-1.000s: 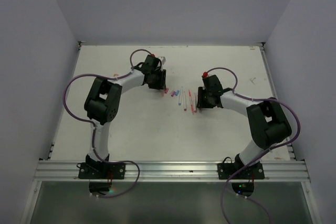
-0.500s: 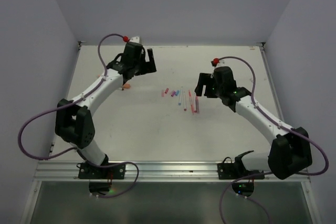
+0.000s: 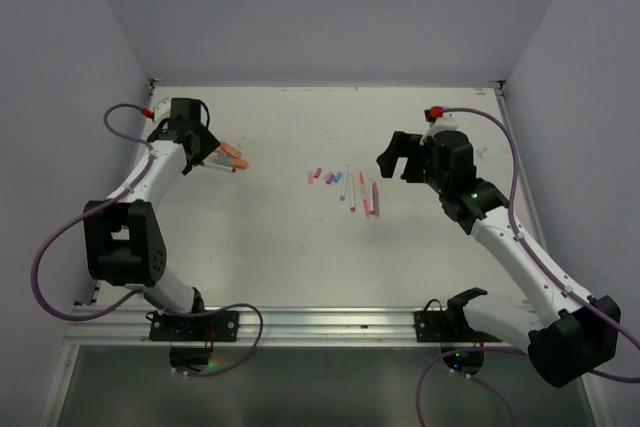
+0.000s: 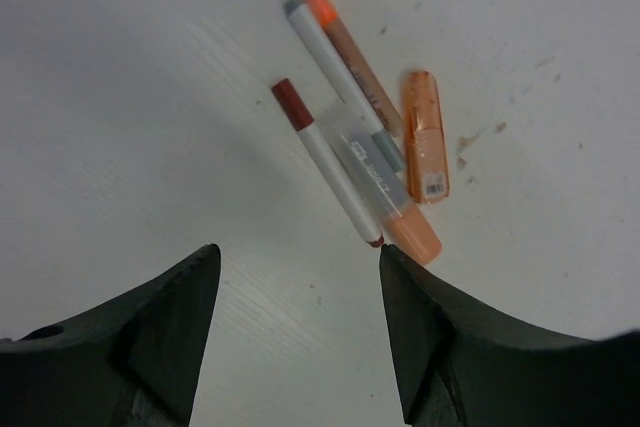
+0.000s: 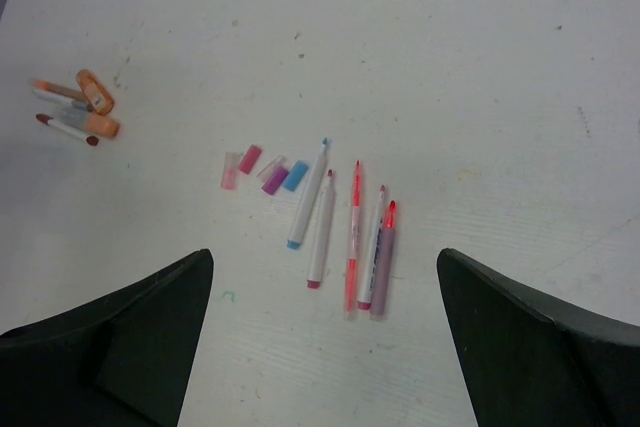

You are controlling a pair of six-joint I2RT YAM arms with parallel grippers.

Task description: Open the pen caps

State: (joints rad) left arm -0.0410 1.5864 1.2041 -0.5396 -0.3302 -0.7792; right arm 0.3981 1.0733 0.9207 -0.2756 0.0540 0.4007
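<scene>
Over the orange pens [image 4: 410,235] my left gripper [image 4: 296,257] gapes empty; my right gripper [image 5: 325,257], open wider, surveys thin pens [image 5: 322,232] and caps [image 5: 295,175], probably all uncapped.

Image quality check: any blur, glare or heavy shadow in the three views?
Top external: even, soft light, no glare, but the pens are tiny. Left wrist: the orange cap is sharp, label visible; the left gripper's fingers are dark and soft-edged. Right wrist: the loose caps are crisp; the right gripper's fingers are near-black silhouettes.
</scene>
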